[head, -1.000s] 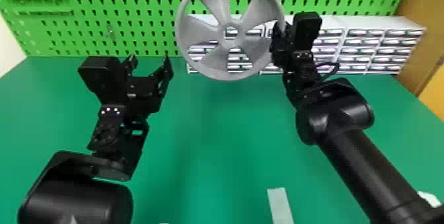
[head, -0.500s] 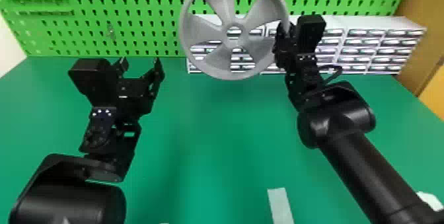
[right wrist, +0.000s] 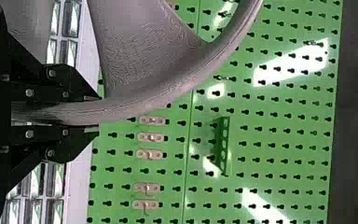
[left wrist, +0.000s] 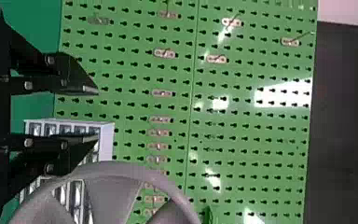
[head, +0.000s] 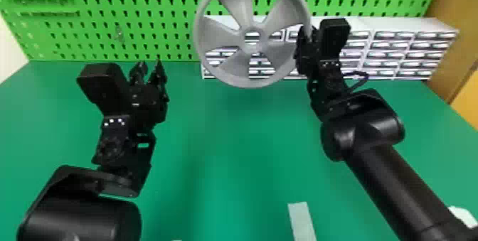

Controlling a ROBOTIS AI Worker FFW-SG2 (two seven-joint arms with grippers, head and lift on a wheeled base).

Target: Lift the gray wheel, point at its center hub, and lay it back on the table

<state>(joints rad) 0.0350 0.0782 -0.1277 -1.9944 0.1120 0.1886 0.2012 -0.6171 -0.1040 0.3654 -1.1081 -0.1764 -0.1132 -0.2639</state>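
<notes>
In the head view my right gripper (head: 306,39) holds the gray wheel (head: 235,67) upright above the table by the rim's right side, its hub facing me. The right wrist view has the wheel's rim (right wrist: 168,95) between the two fingers of my right gripper (right wrist: 98,114), which is shut on it. To the left of the wheel, clear of it, my left gripper (head: 150,65) is raised over the table with its fingertips apart. Nothing lies between the fingers of my left gripper (left wrist: 98,113) in the left wrist view, where part of the wheel (left wrist: 116,170) appears beyond them.
The green table (head: 231,144) stretches beneath both arms. White drawer units (head: 398,53) stand along its back edge behind the wheel and right arm, with a green pegboard (head: 106,27) behind. A pale strip (head: 301,219) lies near the front.
My left gripper first moved left, away from the wheel, then a little back to the right, and its fingers now stand closer together. The wheel and right gripper have shifted slightly right and down.
</notes>
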